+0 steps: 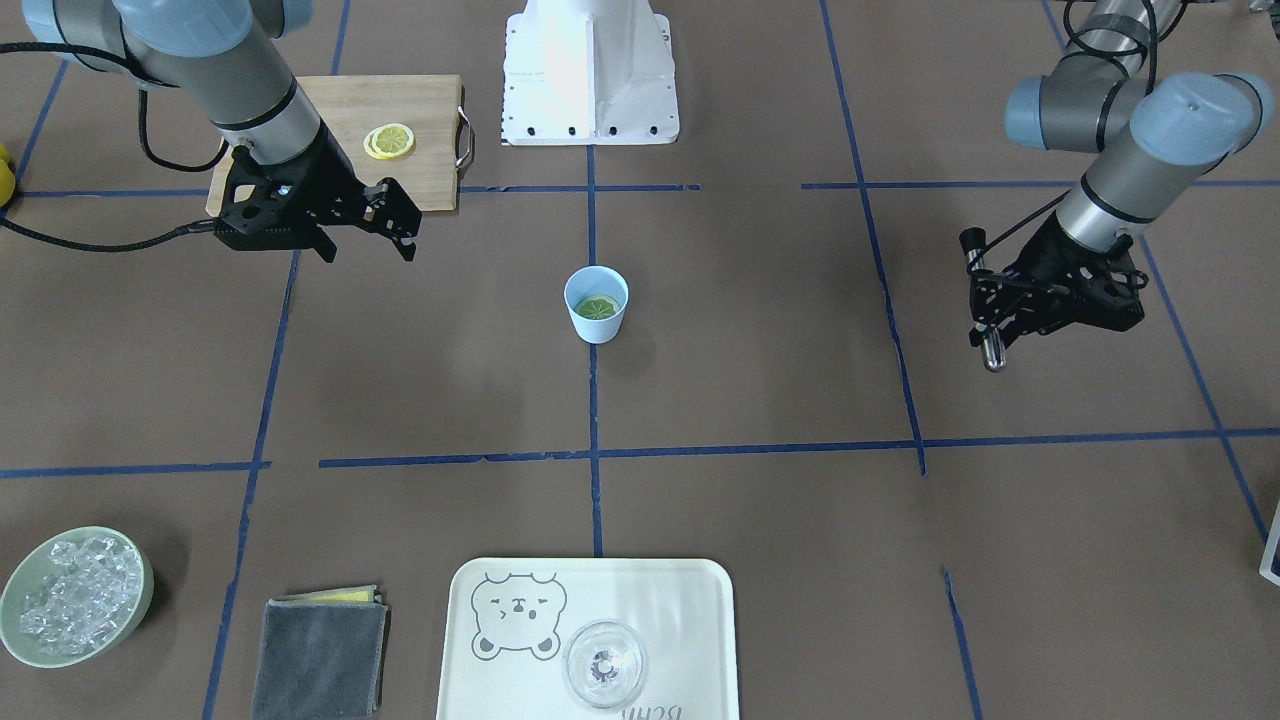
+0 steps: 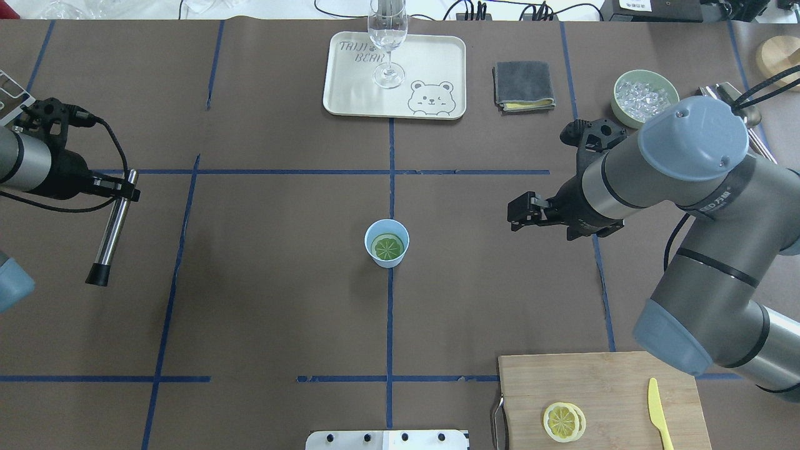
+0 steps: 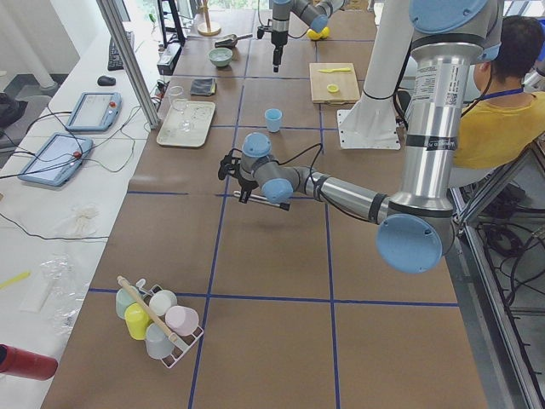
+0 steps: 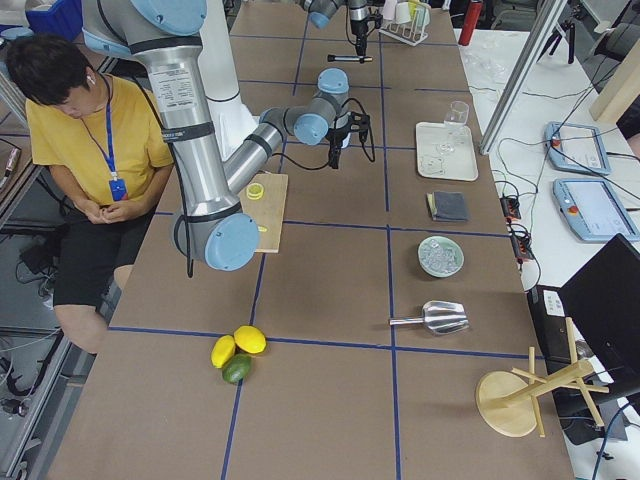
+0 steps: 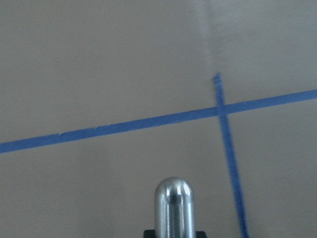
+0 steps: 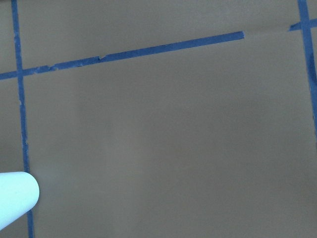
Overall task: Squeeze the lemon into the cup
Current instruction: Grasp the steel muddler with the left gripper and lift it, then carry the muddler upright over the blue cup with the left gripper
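The thin round green-rinded lime slice [image 2: 387,247] lies flat inside the small light-blue plastic cup [image 2: 387,262] mid-table. It is probably soft and slippery, and the cup light and tippy. The left gripper [image 2: 125,187] clamps a steel rod [image 2: 111,231] far left; the right gripper [image 1: 368,248], fingers apart and empty, could steady the cup's wall.

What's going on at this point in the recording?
A lime slice lies inside the light-blue cup at mid-table. The right gripper hangs open and empty near the cutting board, where more slices sit. The left gripper holds a metal rod off to its side, well clear of the cup.
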Motion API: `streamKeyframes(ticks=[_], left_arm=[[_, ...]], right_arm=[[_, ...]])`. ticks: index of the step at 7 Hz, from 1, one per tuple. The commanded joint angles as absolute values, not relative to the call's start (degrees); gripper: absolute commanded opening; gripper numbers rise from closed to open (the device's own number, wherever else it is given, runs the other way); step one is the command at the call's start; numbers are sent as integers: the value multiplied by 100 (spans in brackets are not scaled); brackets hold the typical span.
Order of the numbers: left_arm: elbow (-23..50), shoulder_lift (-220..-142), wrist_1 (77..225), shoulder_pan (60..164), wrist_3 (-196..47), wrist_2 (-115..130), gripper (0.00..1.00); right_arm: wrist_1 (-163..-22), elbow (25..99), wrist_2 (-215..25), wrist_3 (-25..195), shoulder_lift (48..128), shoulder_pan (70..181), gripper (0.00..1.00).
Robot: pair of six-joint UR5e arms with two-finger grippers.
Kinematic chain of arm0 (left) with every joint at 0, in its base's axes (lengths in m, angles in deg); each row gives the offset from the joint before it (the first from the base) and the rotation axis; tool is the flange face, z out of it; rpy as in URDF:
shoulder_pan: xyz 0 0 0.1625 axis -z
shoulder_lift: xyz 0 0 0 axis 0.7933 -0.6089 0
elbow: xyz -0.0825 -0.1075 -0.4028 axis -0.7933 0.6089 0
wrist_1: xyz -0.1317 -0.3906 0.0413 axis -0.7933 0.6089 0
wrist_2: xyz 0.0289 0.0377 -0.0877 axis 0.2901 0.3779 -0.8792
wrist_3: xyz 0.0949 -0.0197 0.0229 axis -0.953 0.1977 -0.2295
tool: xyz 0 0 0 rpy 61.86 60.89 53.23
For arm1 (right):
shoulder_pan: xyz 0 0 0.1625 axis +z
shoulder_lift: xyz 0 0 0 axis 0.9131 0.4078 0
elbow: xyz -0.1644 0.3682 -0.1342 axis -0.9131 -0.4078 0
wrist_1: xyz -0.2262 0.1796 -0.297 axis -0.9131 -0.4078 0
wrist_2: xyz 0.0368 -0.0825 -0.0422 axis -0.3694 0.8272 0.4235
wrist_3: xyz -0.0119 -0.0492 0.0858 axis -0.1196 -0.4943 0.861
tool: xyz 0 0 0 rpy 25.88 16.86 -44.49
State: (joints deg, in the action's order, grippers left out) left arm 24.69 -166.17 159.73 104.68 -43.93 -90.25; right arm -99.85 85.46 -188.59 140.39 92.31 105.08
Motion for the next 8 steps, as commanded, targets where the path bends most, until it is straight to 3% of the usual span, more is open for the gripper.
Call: streamKeyframes(ticks=[1,2,3,5,7,8], left_arm=[[3274,-17086,15904,10191,-4451,-8881,0],[3616,-17229,15878,9310,-4469,-7889,0],[3594,-17900,15703,8788,-4495,-6878,0],[3708,-18922,14982,8686,-4400,-6589,0],[3901,-19171,15277,8257,-4416,-5055,0],[3562,-19190,16385,8212,-4416,-4996,0]], right_arm=[[-9949,8555,-18905,13994,9372,10601,100],[-9870,8546,-18905,13916,9512,10671,100],[-9843,8520,-18897,13776,9600,10733,100],[-9843,8511,-18897,13468,9829,10882,100],[-9843,8511,-18914,13414,9943,11040,100],[-9843,8511,-18923,13275,9996,11093,100]])
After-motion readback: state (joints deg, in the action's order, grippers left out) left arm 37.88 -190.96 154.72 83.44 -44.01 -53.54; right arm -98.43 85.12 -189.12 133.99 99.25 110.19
